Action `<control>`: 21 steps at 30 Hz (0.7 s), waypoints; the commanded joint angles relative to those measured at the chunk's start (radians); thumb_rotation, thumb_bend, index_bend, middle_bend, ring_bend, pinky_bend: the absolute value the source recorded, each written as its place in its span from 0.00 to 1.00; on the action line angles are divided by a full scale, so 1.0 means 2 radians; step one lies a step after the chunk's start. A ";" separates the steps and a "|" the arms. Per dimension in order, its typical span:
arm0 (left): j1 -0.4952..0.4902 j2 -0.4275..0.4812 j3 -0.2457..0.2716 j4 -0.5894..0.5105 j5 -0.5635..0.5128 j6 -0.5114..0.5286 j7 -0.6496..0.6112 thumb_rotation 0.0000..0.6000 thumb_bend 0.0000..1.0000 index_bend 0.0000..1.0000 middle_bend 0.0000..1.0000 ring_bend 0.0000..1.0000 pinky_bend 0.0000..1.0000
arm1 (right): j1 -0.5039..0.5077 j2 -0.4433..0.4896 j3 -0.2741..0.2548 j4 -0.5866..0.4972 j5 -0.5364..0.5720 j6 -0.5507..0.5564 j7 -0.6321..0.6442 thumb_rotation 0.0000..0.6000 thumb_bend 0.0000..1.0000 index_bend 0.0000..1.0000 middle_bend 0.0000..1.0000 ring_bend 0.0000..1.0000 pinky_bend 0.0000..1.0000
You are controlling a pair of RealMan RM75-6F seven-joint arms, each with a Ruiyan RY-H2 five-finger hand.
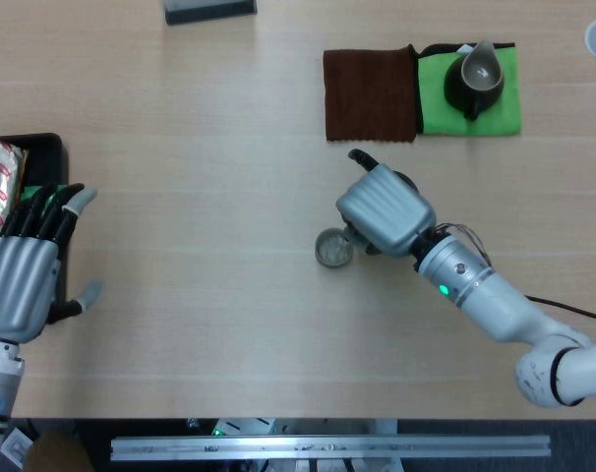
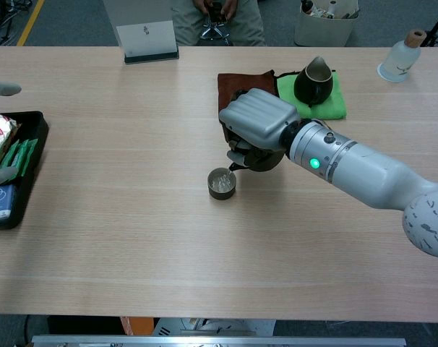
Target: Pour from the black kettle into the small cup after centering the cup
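Two arms reach over a wide wooden table (image 1: 200, 128). Of these, the right arm (image 2: 363, 173) stretches in from the lower right, and its right hand (image 2: 256, 129) wraps its fingers round a black kettle (image 2: 261, 158), gripping it just above the tabletop with the spout tipped down toward the small cup (image 2: 221, 183). That cup stands near the middle of the table, right under the spout and just left of the hand; in the head view it shows as a small round rim (image 1: 333, 249). At the far left, the left hand (image 1: 25, 275) hangs flat with its fingers spread wide and nothing in them, above a black tray (image 2: 25, 177) of packets. Toward the back lie a brown cloth (image 1: 370, 94) and, touching it on the right, a green cloth (image 1: 505, 88) bearing a dark pitcher (image 1: 474, 81). A white bottle (image 2: 402, 59) stands at the far right corner, and a small sign stand (image 2: 148, 41) sits at the rear edge.
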 commanded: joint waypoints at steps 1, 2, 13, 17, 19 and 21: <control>0.000 0.000 0.000 0.000 -0.001 0.000 0.000 1.00 0.22 0.10 0.12 0.08 0.15 | -0.003 -0.004 0.001 0.002 -0.007 0.005 0.010 0.94 0.38 1.00 0.99 1.00 0.17; 0.000 0.000 -0.001 0.000 -0.001 0.000 0.000 1.00 0.22 0.10 0.12 0.08 0.15 | -0.004 -0.005 0.001 0.004 -0.010 0.007 0.015 0.95 0.38 1.00 0.99 1.00 0.17; 0.001 0.007 -0.002 -0.002 -0.008 -0.005 -0.005 1.00 0.22 0.10 0.12 0.08 0.15 | -0.030 -0.015 -0.005 0.026 -0.053 0.027 0.083 0.98 0.38 1.00 1.00 1.00 0.18; 0.002 0.007 -0.002 -0.001 -0.009 -0.005 -0.005 1.00 0.22 0.10 0.12 0.08 0.15 | -0.038 -0.019 -0.008 0.034 -0.064 0.035 0.100 0.98 0.38 1.00 1.00 1.00 0.18; 0.001 0.008 -0.002 -0.003 -0.012 -0.009 -0.003 1.00 0.22 0.10 0.12 0.08 0.15 | -0.049 -0.020 -0.010 0.043 -0.077 0.046 0.120 0.98 0.38 1.00 0.99 1.00 0.18; 0.000 0.008 -0.003 -0.004 -0.013 -0.009 -0.003 1.00 0.22 0.10 0.12 0.08 0.15 | -0.056 -0.019 -0.014 0.049 -0.095 0.054 0.139 0.98 0.38 1.00 1.00 1.00 0.19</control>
